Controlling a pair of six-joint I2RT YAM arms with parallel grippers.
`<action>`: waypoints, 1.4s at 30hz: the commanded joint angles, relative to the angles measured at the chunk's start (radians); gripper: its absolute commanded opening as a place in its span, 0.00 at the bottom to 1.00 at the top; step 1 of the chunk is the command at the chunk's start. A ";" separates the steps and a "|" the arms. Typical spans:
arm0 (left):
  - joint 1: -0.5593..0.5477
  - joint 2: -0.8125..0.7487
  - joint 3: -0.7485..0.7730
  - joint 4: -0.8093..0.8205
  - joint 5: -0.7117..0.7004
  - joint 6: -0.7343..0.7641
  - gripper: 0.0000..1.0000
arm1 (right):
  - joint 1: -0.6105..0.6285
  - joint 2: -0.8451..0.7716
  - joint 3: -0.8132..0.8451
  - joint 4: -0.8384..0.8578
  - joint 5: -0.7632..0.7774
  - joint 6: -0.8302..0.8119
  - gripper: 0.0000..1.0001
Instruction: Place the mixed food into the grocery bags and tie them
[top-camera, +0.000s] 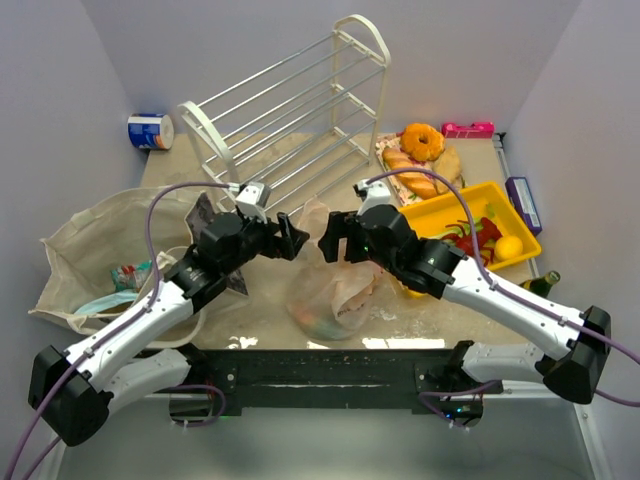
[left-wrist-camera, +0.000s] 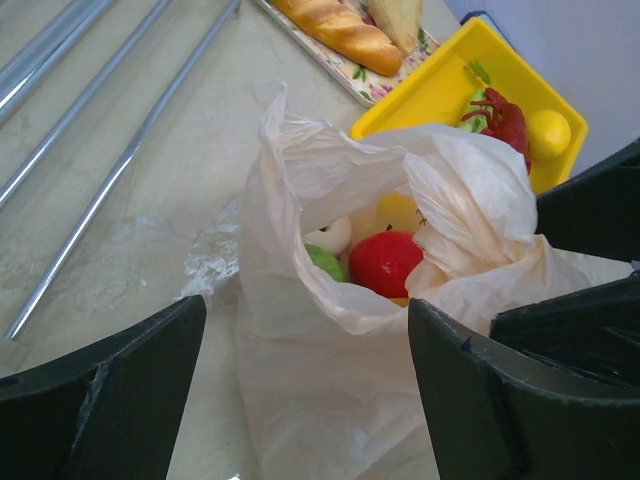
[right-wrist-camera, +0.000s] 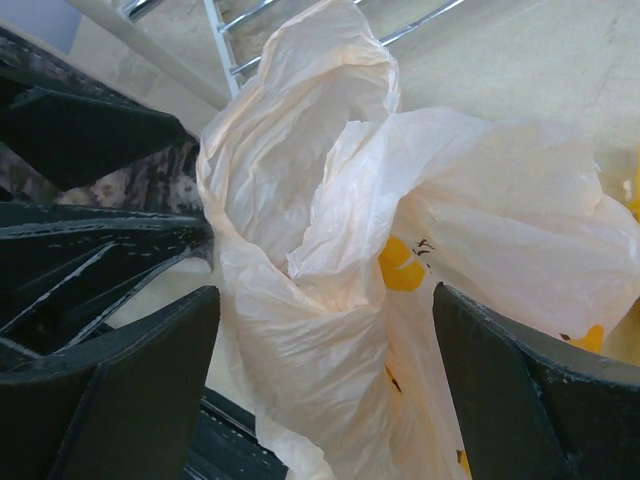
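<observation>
The peach-pink plastic grocery bag (top-camera: 330, 290) stands at the table's middle, its top crumpled upward. In the left wrist view the bag (left-wrist-camera: 300, 380) gapes, with a red apple (left-wrist-camera: 385, 262) and a green fruit (left-wrist-camera: 325, 263) inside. My left gripper (top-camera: 293, 241) is open on the bag's left, and the plastic lies loose between its fingers (left-wrist-camera: 100, 400). My right gripper (top-camera: 330, 240) is open on the other side, its fingers (right-wrist-camera: 530, 400) either side of the bag's twisted neck (right-wrist-camera: 330, 250). The beige cloth tote (top-camera: 85, 250) lies at the left with snack packets (top-camera: 128, 275) in its mouth.
A yellow tray (top-camera: 440, 215) at the right holds a red lobster (top-camera: 482, 236) and a yellow fruit (top-camera: 508, 247). Bread and a donut (top-camera: 422, 140) sit behind it. A white wire rack (top-camera: 300, 120) leans at the back. A purple box (top-camera: 524, 203) lies at the right wall.
</observation>
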 joint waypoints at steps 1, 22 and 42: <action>0.012 -0.008 -0.047 0.156 -0.081 -0.140 0.88 | -0.001 -0.019 -0.027 0.076 -0.032 0.006 0.82; 0.009 -0.005 -0.249 0.457 0.061 -0.171 0.70 | -0.041 -0.174 -0.365 0.389 -0.172 -0.049 0.00; 0.012 0.145 -0.168 0.700 0.640 0.058 0.66 | -0.105 -0.295 -0.474 0.476 -0.400 -0.069 0.00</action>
